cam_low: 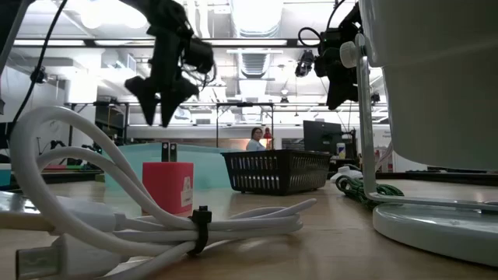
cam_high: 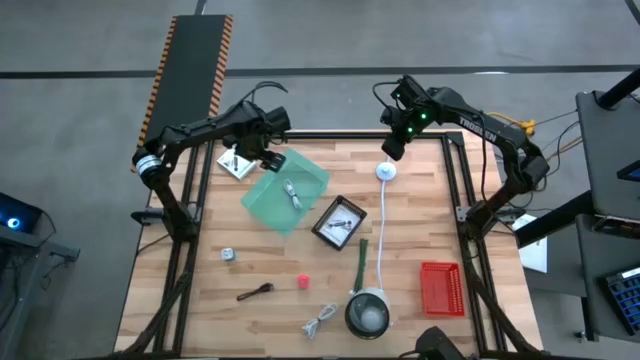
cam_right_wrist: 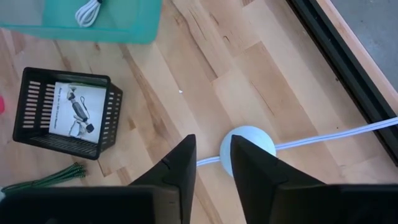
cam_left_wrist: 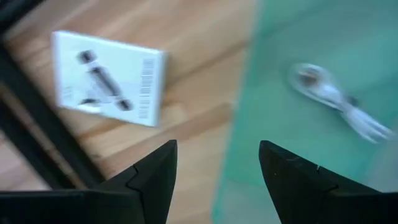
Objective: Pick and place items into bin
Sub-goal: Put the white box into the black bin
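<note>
My left gripper is open and hangs in the air over the gap between a white printed box, which lies flat on the table, and the green bin. A coiled silver-white cable lies in the bin. My right gripper hovers above the white puck, its fingers a narrow gap apart. On the table lie a dark green stick, a brown spoon, a pink item, a small white-and-blue cube and a second cable.
A black basket with a white card inside stands mid-table. A red basket sits near the right edge and a white desk lamp at the near edge. The long white cord runs between puck and lamp.
</note>
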You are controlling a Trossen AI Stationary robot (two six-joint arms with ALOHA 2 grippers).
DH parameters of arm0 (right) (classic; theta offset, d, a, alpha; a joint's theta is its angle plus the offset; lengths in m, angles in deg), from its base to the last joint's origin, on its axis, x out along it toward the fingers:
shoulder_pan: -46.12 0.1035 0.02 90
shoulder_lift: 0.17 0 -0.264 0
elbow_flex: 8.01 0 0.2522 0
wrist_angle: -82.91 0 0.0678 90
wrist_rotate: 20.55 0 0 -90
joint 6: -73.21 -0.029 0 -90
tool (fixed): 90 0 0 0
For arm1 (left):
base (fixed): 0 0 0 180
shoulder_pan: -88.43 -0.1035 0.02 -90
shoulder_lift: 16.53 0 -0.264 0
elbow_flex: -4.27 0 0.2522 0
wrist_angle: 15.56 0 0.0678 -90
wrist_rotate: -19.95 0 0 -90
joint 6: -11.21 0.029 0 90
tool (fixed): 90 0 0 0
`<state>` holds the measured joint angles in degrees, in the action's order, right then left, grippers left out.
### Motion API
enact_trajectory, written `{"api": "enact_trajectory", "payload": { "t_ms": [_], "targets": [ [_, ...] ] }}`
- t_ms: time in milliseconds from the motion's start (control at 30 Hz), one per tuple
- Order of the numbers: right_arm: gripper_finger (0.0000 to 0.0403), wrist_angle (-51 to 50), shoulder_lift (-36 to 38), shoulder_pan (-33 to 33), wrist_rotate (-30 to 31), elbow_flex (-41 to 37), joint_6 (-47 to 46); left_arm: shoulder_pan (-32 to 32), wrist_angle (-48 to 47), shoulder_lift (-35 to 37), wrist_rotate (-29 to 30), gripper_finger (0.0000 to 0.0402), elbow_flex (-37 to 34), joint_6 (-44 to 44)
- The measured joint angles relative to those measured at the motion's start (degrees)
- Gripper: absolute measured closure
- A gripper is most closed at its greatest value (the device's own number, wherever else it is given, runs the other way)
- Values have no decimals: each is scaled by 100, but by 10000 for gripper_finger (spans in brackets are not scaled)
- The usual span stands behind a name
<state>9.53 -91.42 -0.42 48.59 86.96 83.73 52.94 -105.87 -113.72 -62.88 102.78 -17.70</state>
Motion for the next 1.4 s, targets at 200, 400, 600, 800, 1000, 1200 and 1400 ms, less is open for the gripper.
{"api": "enact_trajectory", "payload": {
  "t_ms": [200,400,600,800,1000,1200,1400],
  "targets": [
    [317,2,0,2,0,0,0,-646,119,-2,345,192,-445,-291],
    [312,4,0,2,0,0,-1,-1299,442,-2,342,192,-789,-1314],
    [320,8,0,2,0,0,-2,-1671,1097,78,226,192,-1011,-1853],
    [322,9,0,2,-1,0,-1,-1976,1166,96,331,192,-1016,-1987],
    [317,9,0,2,0,0,-2,-2006,1174,96,289,192,-1016,380],
    [322,17,0,2,0,0,0,-1965,869,98,292,192,-1016,2961],
    [325,17,0,2,-2,0,-2,-1872,429,96,294,192,-1084,4553]
  ]
}}
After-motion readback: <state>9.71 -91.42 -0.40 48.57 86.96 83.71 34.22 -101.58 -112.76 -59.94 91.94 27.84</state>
